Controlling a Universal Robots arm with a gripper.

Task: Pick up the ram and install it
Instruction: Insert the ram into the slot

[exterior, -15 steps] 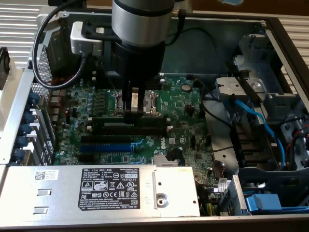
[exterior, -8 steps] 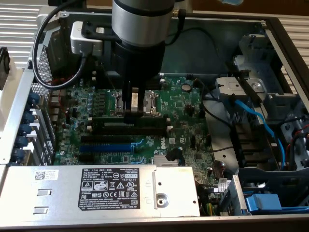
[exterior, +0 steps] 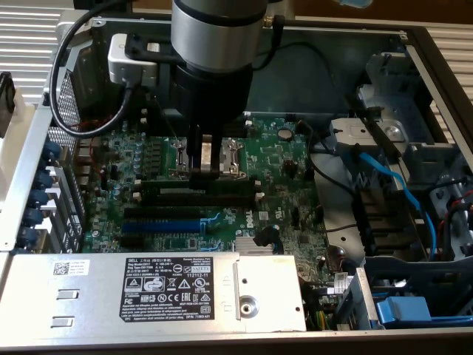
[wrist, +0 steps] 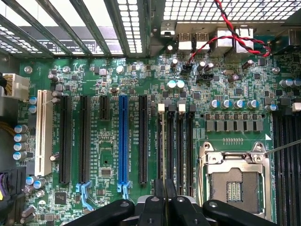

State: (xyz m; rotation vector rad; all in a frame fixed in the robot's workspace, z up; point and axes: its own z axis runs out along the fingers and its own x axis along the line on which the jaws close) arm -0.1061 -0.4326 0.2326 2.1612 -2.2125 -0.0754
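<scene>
The ram (wrist: 163,141) is a thin dark-green stick seen edge-on, standing along the first of the black memory slots (wrist: 181,146) with white end clips. My gripper (wrist: 164,194) is shut on its middle, one black finger on each side. In the exterior view the gripper (exterior: 201,176) hangs straight down over the motherboard (exterior: 281,192), its fingertips on the ram (exterior: 225,189), which lies along the memory slots (exterior: 192,201). Whether the stick is seated in the slot I cannot tell.
A blue expansion slot (wrist: 123,141) and black slots lie beside the memory slots. The open CPU socket (wrist: 233,181) sits on their other side. A grey power supply (exterior: 148,285) borders the board in front; blue cables (exterior: 399,185) and a drive cage fill the exterior view's right.
</scene>
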